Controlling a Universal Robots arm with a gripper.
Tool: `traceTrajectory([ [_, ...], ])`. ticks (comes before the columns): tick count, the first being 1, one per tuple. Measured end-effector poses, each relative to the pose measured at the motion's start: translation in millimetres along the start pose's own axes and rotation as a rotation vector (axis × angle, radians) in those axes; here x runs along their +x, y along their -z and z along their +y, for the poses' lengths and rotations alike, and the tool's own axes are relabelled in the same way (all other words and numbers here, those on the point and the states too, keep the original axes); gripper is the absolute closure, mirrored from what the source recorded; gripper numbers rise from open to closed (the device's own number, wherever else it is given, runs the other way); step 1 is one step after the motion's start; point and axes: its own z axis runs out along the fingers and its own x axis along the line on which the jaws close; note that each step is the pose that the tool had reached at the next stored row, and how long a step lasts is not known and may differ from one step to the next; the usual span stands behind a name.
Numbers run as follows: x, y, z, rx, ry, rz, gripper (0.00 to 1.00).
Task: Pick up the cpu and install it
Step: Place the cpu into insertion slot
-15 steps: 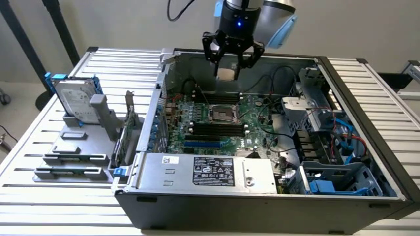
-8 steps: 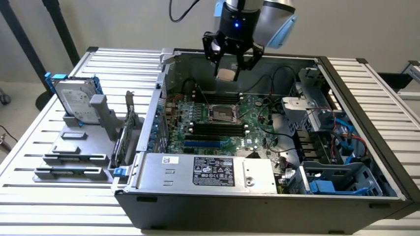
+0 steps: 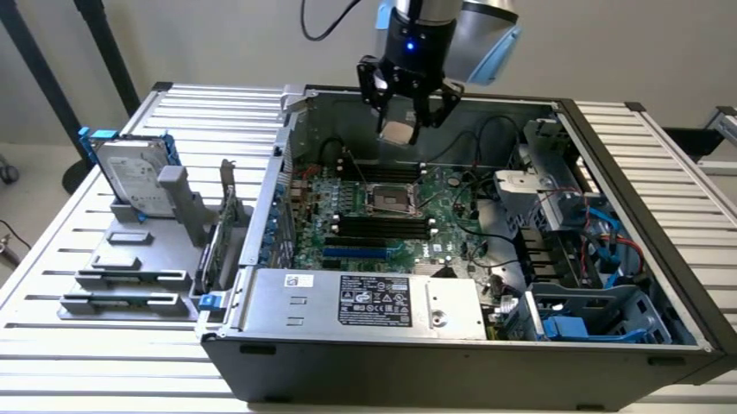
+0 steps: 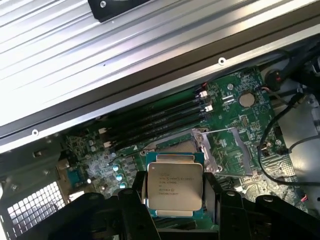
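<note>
The cpu [image 4: 174,186], a flat square chip with a silver metal top and printed lettering, sits between my black fingers [image 4: 135,200]. My gripper [image 3: 406,112] is shut on it by its edges. In the exterior view the cpu [image 3: 398,132] hangs from the gripper above the back of the open computer case. Below it on the green motherboard lies the open cpu socket [image 3: 389,200], its metal load frame [image 4: 227,150] swung up. The held chip hides part of the socket in the wrist view.
The open case [image 3: 461,345] has a grey power supply [image 3: 368,302] at the front and drive cages [image 3: 588,310] on the exterior view's right. Black memory slots [image 4: 155,122] run beside the socket. A hard drive in a blue frame [image 3: 129,172] stands in a holder on the slatted table.
</note>
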Motion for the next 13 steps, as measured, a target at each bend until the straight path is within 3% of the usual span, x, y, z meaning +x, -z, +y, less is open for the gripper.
traceTrajectory([
  [13,-0.5,-6.0,-0.3,-0.0199,-0.236,-0.0106,0.45],
])
